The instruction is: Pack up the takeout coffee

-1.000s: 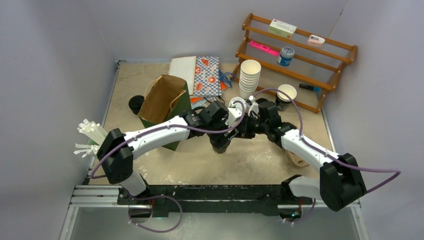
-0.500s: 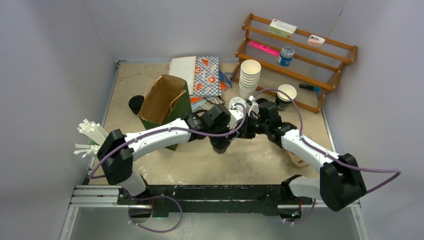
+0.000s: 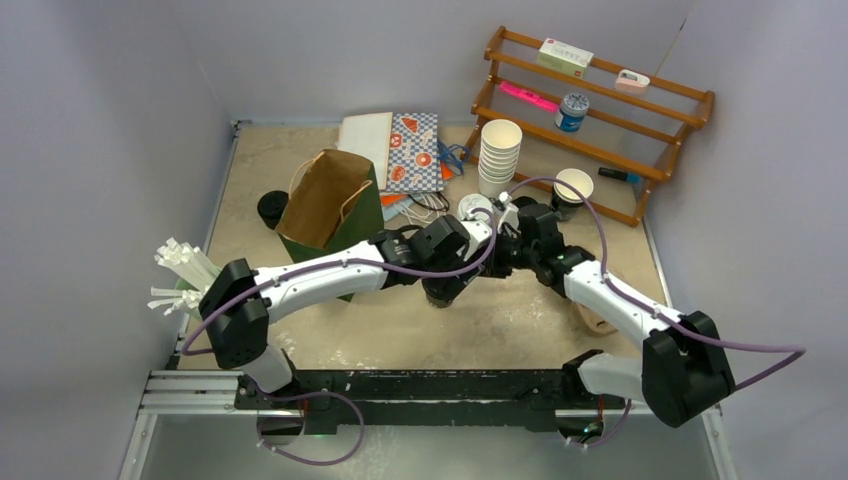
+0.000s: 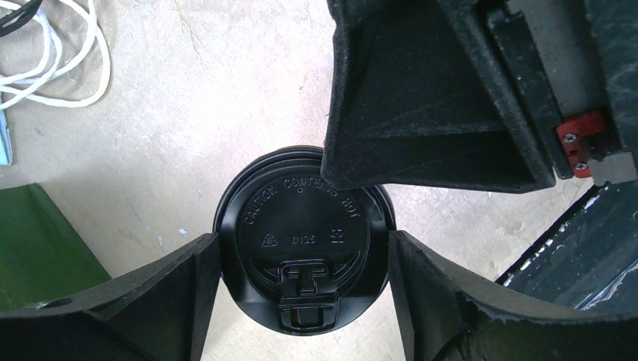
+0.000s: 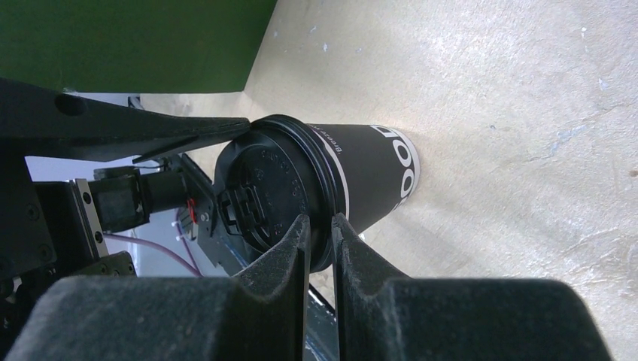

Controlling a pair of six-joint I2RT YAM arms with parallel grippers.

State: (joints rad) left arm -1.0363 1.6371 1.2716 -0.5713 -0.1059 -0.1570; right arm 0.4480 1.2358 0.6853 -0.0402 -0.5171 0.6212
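The takeout coffee here is a black paper cup (image 5: 372, 169) with a black lid (image 4: 301, 237). It stands on the table at centre (image 3: 438, 294), mostly hidden under the arms in the top view. My left gripper (image 4: 302, 252) reaches down over it, its two fingers against opposite sides of the lid. My right gripper (image 5: 320, 229) comes in from the right and is pinched on the lid's rim. One right finger (image 4: 421, 113) shows in the left wrist view. No green cup with a white lid is in view.
A brown paper bag with a green outside (image 3: 330, 200) stands open left of the cup. Behind are a stack of white cups (image 3: 499, 155), a loose white lid (image 3: 473, 208), an open cup (image 3: 573, 188) and a wooden rack (image 3: 600, 110). White straws (image 3: 180, 275) lie far left.
My left arm has shifted only slightly over the cup. The right arm has barely moved.
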